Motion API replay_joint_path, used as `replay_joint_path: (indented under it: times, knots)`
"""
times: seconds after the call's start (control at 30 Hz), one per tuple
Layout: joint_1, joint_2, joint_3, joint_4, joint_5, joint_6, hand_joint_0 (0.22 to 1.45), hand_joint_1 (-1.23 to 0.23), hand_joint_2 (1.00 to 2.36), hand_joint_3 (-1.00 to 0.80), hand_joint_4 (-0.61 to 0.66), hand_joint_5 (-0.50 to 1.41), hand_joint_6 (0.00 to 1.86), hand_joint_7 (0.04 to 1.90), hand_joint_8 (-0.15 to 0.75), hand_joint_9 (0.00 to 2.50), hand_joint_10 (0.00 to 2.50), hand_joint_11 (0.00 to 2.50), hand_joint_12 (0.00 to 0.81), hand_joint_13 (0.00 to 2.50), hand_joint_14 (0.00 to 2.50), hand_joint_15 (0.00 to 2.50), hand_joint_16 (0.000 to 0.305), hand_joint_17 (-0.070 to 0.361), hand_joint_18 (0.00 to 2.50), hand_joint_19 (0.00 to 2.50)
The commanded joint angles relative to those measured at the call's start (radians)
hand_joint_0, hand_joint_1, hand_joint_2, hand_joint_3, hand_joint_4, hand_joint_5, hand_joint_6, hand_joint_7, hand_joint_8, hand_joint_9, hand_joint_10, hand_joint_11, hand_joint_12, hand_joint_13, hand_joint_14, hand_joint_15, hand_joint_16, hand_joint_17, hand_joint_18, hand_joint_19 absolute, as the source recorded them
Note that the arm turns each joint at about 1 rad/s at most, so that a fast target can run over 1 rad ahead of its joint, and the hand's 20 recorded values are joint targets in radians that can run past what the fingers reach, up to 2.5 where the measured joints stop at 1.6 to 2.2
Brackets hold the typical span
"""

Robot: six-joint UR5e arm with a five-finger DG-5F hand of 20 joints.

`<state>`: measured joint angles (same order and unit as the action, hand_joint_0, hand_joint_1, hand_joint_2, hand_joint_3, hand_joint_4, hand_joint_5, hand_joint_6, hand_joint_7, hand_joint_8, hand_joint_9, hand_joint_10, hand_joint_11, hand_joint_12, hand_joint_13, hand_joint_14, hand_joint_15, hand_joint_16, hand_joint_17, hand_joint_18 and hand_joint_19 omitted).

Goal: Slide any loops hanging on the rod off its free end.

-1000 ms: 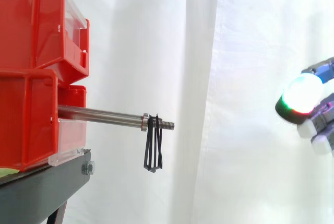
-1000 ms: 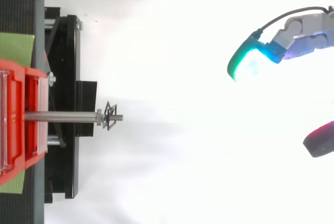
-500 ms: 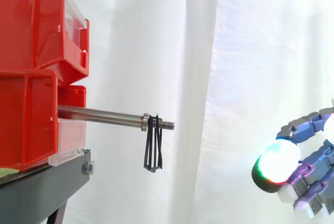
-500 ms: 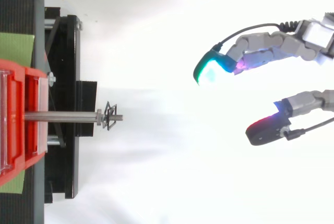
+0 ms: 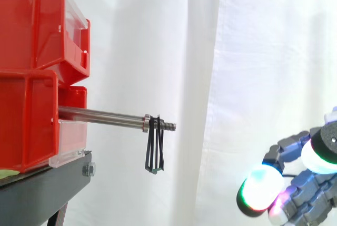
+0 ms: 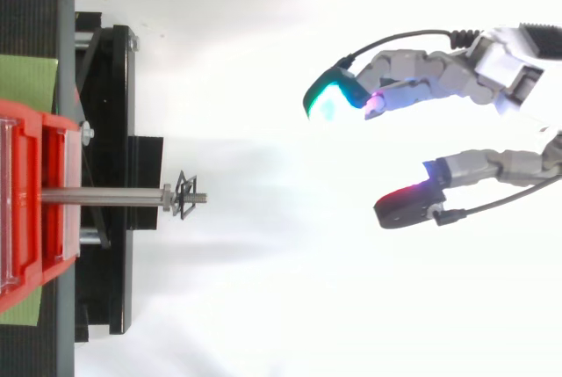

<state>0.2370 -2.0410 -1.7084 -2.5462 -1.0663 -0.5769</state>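
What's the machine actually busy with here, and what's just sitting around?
Part of the job:
- metal rod
- black loops hanging near its free end
- hand, open, well apart from the rod

Just there:
- red bins
- black stand
- white curtain

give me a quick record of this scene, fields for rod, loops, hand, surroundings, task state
rod: metal rod, level, sticking out from the red bins, threaded free end pointing toward the hand
loops: black loops hanging on the rod close to its free end
hand: hand open, holding nothing, well apart from the rod, beyond its free end and lower than it in the side view
surroundings: bins stacked on a black stand, white curtain behind
task state: loops not yet slid off
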Motion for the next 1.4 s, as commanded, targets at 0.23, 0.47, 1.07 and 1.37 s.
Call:
replay_joint_path:
  times: [0.23,0.47,1.07,1.37]
  knots:
    - [0.001,-0.068,0.013,0.115,-0.006,-0.008,0.53,-0.56,1.0,-0.5,0.34,-0.18,0.5,0.88,0.307,0.76,0.0,0.1,0.251,0.84,0.0,0.04,0.032,0.072,0.75,0.15]
    - [-0.01,-0.154,0.058,0.162,-0.058,-0.015,0.53,-0.56,1.0,-0.5,0.34,-0.18,0.5,0.88,0.31,0.77,0.0,0.11,0.261,0.86,0.0,0.05,0.033,0.075,0.77,0.15]
    - [-0.042,-0.2,0.182,0.187,-0.205,-0.078,0.54,-0.56,1.0,-0.49,0.35,-0.17,0.5,0.88,0.322,0.82,0.0,0.13,0.277,0.91,0.0,0.09,0.035,0.079,0.81,0.18]
    - [-0.053,-0.251,0.222,0.244,-0.207,-0.121,0.54,-0.56,1.0,-0.48,0.35,-0.17,0.5,0.89,0.322,0.82,0.01,0.13,0.282,0.92,0.0,0.1,0.036,0.082,0.82,0.19]
